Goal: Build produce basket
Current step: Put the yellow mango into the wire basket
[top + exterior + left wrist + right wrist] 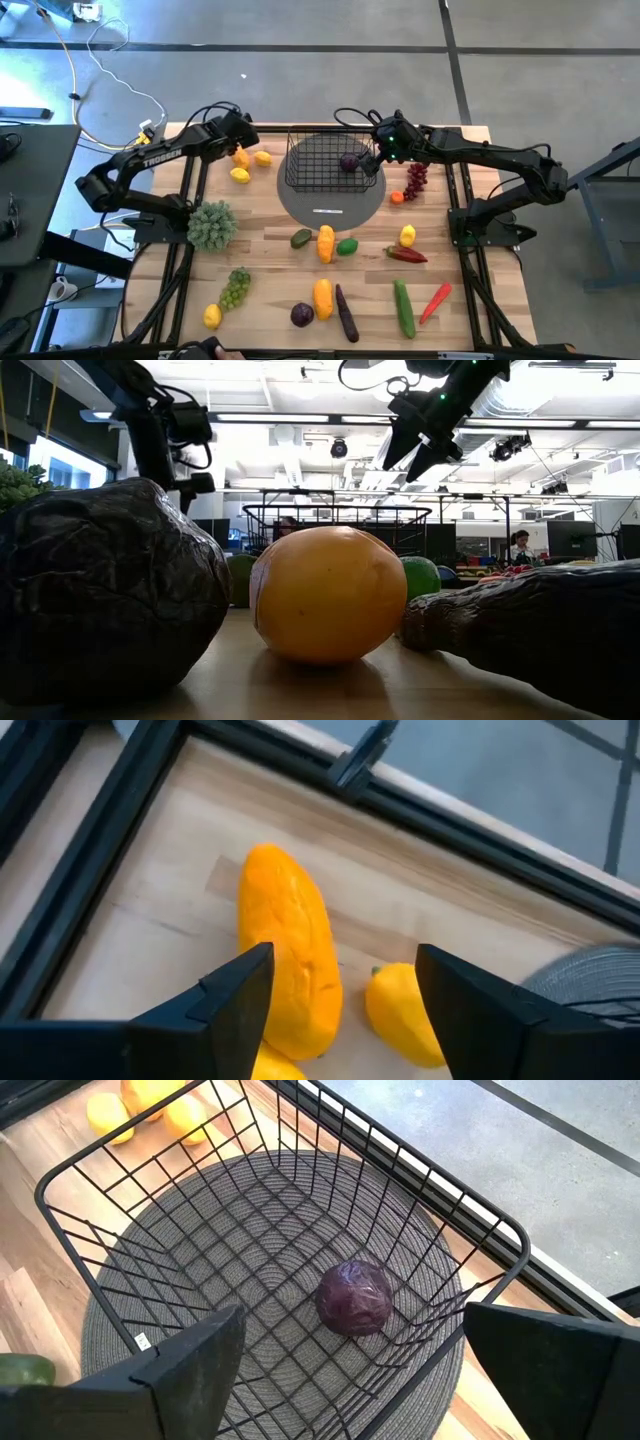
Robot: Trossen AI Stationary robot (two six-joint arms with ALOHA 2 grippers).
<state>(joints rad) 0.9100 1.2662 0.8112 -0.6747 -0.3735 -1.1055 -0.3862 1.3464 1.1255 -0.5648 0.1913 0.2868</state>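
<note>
Produce lies scattered around the black wire-grid basket [326, 161], which stands on a round grey woven disc [332, 205] at the far middle of the wooden table [270, 260]. Well to the left of the basket, the left gripper [240, 137] hangs over a small cluster of yellow and orange toy fruit; its dark fingers [235, 1010] are spread apart and hold nothing, with a long orange piece [288, 963] and a yellow lemon [400, 1015] lying between them on the wood below (the two fruits sit just beside each other). Nearer than that cluster, a spiky green leafy bunch [211, 225] sits left of the disc, and a bunch of green grapes [236, 287] lies nearer still.

Inside the basket rests one round purple ball of produce [353, 1297], on the wire floor toward its right side. The right gripper [380, 152] hovers above the basket's right rim, fingers [190, 1365] wide apart and empty.

Right of the basket lie dark red grapes [416, 178] and a small orange piece [397, 197]. Toward the near edge, right of the disc, are a yellow lemon [407, 236], a red pepper [406, 255], a green cucumber [403, 307] and a slim red-orange chilli [436, 301].
</note>
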